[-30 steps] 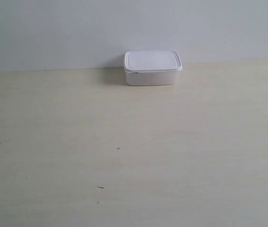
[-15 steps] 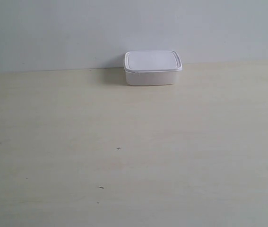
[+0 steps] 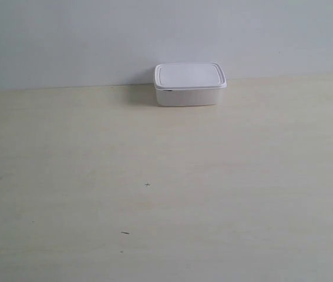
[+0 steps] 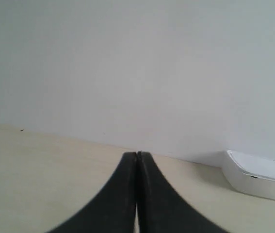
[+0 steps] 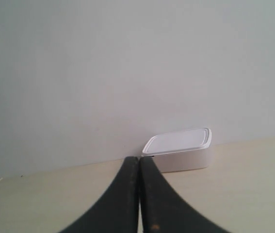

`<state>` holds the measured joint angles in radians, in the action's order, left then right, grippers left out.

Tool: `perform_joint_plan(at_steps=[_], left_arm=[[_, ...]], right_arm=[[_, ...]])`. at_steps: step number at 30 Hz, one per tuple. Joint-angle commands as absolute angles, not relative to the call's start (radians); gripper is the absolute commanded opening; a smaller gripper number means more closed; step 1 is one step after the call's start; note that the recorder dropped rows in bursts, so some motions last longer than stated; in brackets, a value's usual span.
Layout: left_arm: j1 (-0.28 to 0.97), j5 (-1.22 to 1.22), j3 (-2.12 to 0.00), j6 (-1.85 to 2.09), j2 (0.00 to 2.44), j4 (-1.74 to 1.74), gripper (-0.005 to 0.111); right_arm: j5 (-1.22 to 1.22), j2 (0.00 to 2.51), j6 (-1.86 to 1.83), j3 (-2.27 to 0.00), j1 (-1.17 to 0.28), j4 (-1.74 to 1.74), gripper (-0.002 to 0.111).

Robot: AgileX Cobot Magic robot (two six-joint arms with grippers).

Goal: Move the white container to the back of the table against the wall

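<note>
The white container (image 3: 189,84) stands lid-on at the back of the cream table (image 3: 166,194), its rear edge at the pale wall (image 3: 166,35). No arm shows in the exterior view. In the left wrist view my left gripper (image 4: 137,154) is shut with nothing between its black fingers, and the white container (image 4: 256,175) lies off to one side, well apart. In the right wrist view my right gripper (image 5: 138,158) is shut and empty too, with the white container (image 5: 181,150) farther off beyond its tips, by the wall.
A few tiny dark specks (image 3: 147,185) mark the table surface. The table's far edge meets the wall (image 4: 137,73) in a straight line across all views.
</note>
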<state>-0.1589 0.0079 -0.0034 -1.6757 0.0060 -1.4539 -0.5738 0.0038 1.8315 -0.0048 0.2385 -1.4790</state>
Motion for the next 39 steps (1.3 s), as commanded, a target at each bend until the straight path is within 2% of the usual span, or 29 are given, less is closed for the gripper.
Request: perform_joint_plan(at_steps=[1,6,10,31,39], left_arm=[[-0.163,-0.034,0.0,-1.211,0.0,-1.076,0.0],[-0.163,-0.074,0.0,-0.669,0.0,-0.653,0.0],[-0.163,-0.07,0.0,-0.482,0.0,-0.556,0.0],[-0.163,0.31,0.0,-0.598,0.0,-0.422,0.0],[-0.163,0.388,0.0,-0.396,0.0,-0.423,0.0]], right_arm=[[-0.571,0.0,1.832,0.0,0.246,-1.479,0.0],[-0.571,0.0,1.832,0.0,0.246,-1.479,0.0],[-0.571,0.0,1.832,0.0,0.246,-1.479,0.0],[-0.573,0.0,1.832,0.0,0.246,-1.479,0.0],[-0.573,0.0,1.832,0.0,0.246,-1.479,0.0]])
